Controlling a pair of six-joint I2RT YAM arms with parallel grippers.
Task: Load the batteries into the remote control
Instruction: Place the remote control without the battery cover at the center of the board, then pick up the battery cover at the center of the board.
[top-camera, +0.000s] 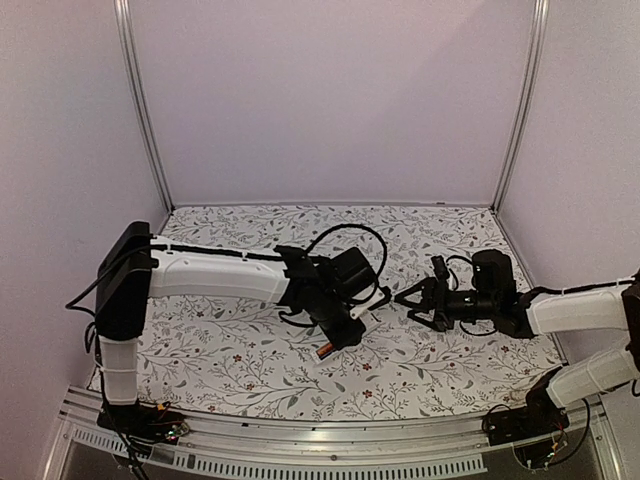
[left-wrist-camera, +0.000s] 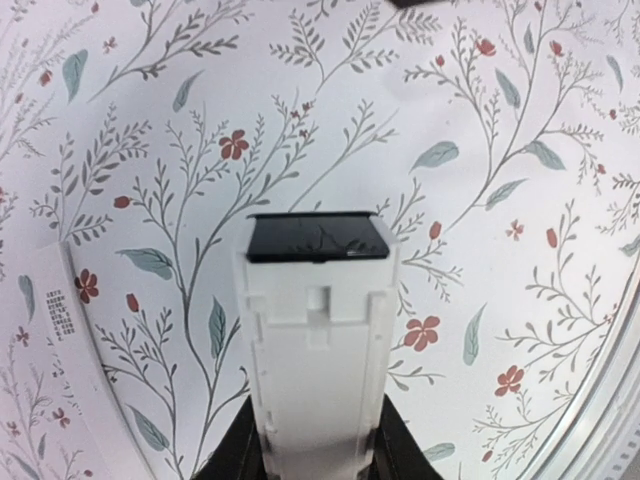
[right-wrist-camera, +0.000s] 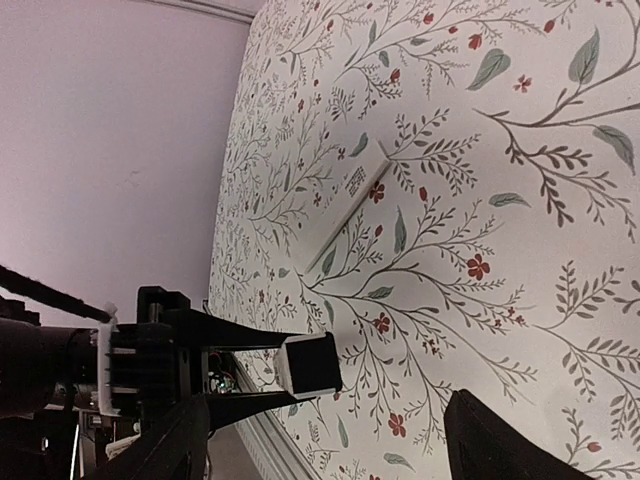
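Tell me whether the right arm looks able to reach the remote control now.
Likely yes: the right pincer is open and faces the remote control, held up by the left pincer; nothing shows between them.

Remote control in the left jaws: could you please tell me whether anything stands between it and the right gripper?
Nothing visible does. The right gripper, jaws open, faces the end of the remote control across open air; the white strip lies off that line.
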